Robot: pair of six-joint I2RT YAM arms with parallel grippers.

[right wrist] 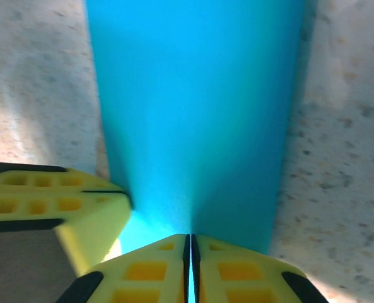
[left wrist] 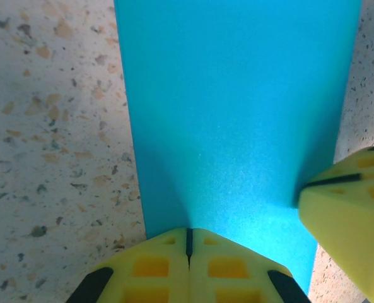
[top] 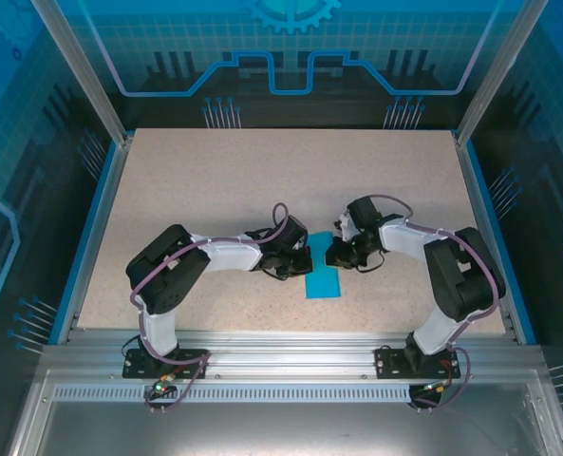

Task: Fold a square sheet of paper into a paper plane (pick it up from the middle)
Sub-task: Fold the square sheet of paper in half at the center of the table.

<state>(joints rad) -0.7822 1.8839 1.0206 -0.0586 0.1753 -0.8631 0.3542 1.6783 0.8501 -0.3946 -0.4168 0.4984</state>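
The square sheet of paper (top: pixel 325 283) is teal-blue and shows as a narrow strip on the speckled table, between the two arms. My left gripper (top: pixel 303 260) meets it from the left, my right gripper (top: pixel 334 254) from the right. In the left wrist view the paper (left wrist: pixel 237 95) rises in a ridge to my left gripper (left wrist: pixel 188 231), whose yellow jaws are shut on its edge. In the right wrist view my right gripper (right wrist: pixel 190 237) is slightly open at the opposite edge of the paper (right wrist: pixel 196 95), with a teal sliver between its jaws. Each wrist view shows the other gripper's fingers (left wrist: pixel 347 211) (right wrist: pixel 79 208) close by.
The table (top: pixel 215 190) is a beige speckled board with blue rails left and right and a metal frame at the near edge. Transparent blue panels wall the far side. Both arms bend inward, their elbows toward the table's sides.
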